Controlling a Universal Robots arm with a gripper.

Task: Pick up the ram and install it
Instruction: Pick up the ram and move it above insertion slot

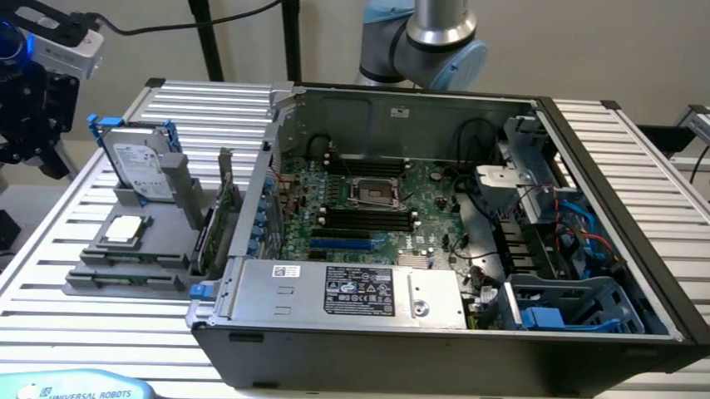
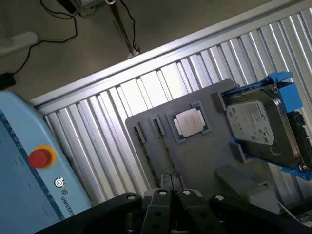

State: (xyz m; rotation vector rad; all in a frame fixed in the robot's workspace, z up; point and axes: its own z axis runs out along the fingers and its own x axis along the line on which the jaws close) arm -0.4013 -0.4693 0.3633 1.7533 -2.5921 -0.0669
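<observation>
My gripper [image 1: 36,150] hangs at the exterior view's far left, above and beyond the grey parts holder [image 1: 166,278], with nothing in it. In the wrist view its fingers [image 2: 173,194] sit shut together over the holder's [image 2: 195,165] near end. A thin greenish edge that I take for the ram [image 2: 147,156] stands in one of the holder's two long slots, close to my fingertips. The open computer case [image 1: 577,166] lies to the exterior view's right. Its black memory slots [image 1: 367,218] sit bare on the motherboard above and below the processor socket.
On the holder stand a hard drive in a blue caddy [image 1: 145,166] [image 2: 261,126], a square silver processor [image 1: 125,229] [image 2: 190,122] and a green expansion card [image 1: 228,208] against the case wall. A light-blue pendant with a red button [image 2: 39,158] lies on the slatted table.
</observation>
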